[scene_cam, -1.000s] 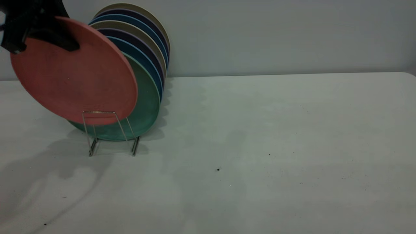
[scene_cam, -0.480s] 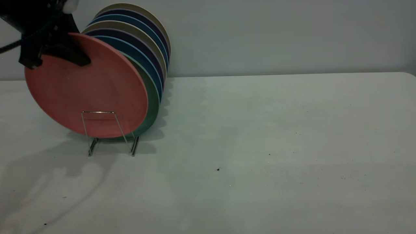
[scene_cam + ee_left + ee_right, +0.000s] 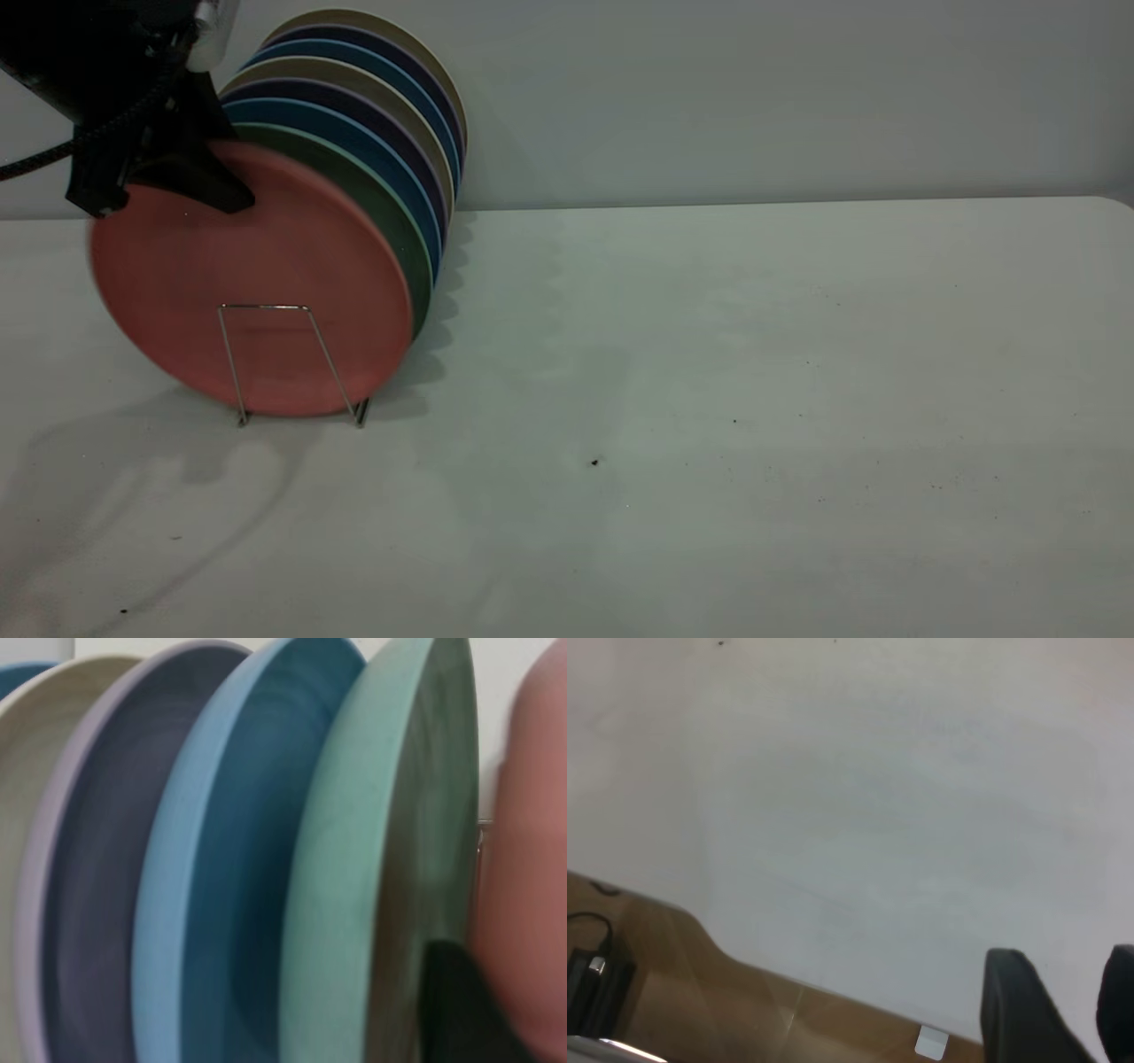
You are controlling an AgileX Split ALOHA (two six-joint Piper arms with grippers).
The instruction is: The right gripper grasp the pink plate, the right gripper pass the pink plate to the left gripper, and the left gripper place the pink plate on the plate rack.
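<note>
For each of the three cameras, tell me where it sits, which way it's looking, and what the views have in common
Exterior view: looks down at the table at a slant; left hand is letting go of the pink plate in the plate rack.
Left wrist view: on the left arm, looking along the racked plates; a black fingertip shows beside the pink plate.
Right wrist view: on the right arm, away from the rack, looking down at the table edge; right hand open, empty.
Shared: exterior and left wrist both show the pink plate and the green plate.
</note>
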